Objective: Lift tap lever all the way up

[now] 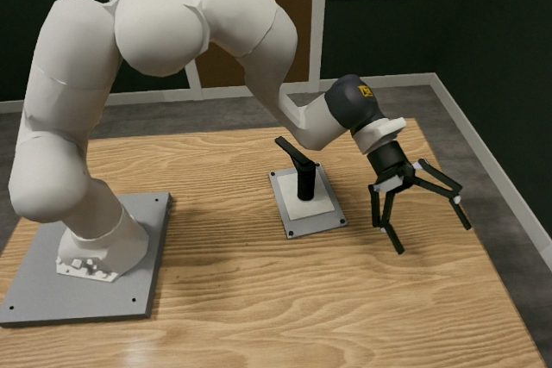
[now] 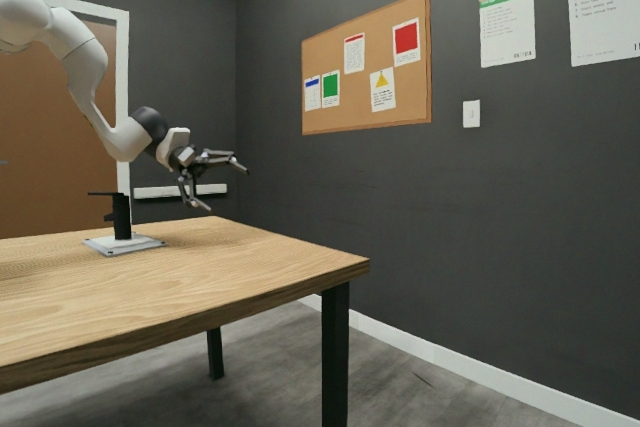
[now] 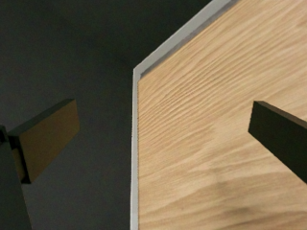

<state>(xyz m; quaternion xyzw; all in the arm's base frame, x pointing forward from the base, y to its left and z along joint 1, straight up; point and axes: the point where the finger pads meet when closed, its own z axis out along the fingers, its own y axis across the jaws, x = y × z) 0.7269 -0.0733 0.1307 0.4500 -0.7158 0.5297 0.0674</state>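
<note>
A black tap [image 1: 305, 182] stands upright on a grey and white base plate [image 1: 307, 202] in the middle of the wooden table. Its lever [image 1: 293, 152] sticks out from the top toward the back left; in the exterior view the lever [image 2: 103, 194] lies level. My gripper [image 1: 431, 234] is fully open and empty, to the right of the tap and apart from it, tilted down above the table. It also shows in the exterior view [image 2: 227, 188]. In the wrist view my gripper [image 3: 164, 115] shows only its two finger pads over the table's corner; the tap is out of sight there.
The arm's grey mounting plate [image 1: 84, 261] sits at the table's left. The table's right edge [image 1: 463, 203] lies close under the gripper, with floor beyond. A dark wall stands behind.
</note>
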